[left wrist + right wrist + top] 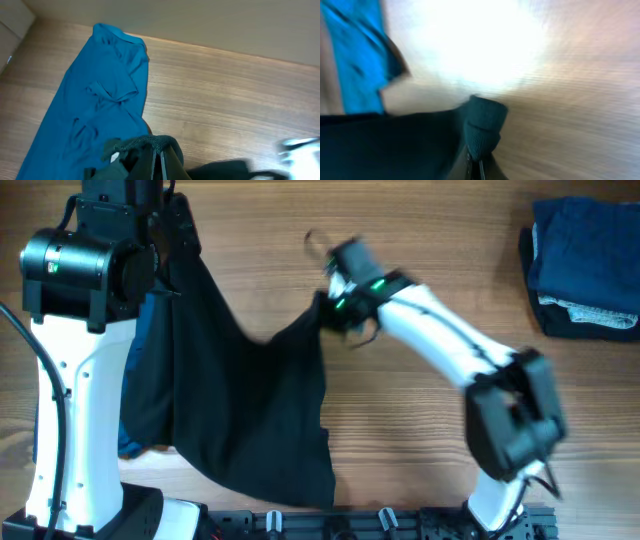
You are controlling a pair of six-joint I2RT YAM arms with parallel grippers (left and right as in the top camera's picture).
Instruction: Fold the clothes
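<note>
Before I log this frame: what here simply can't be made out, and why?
1. Blue T-shirt: overhead, nearly all covered by the black garment and the left arm.
2. Left gripper: fingers buried in bunched black cloth in its wrist view; overhead, lost against the dark garment.
3. Right gripper: its wrist view is smeared by motion blur and glare.
4. Folded stack: cut off by the overhead right edge.

black garment is held up at two points, sagging between them and trailing onto the table; blue t-shirt lies rumpled, partly beneath it.
</note>
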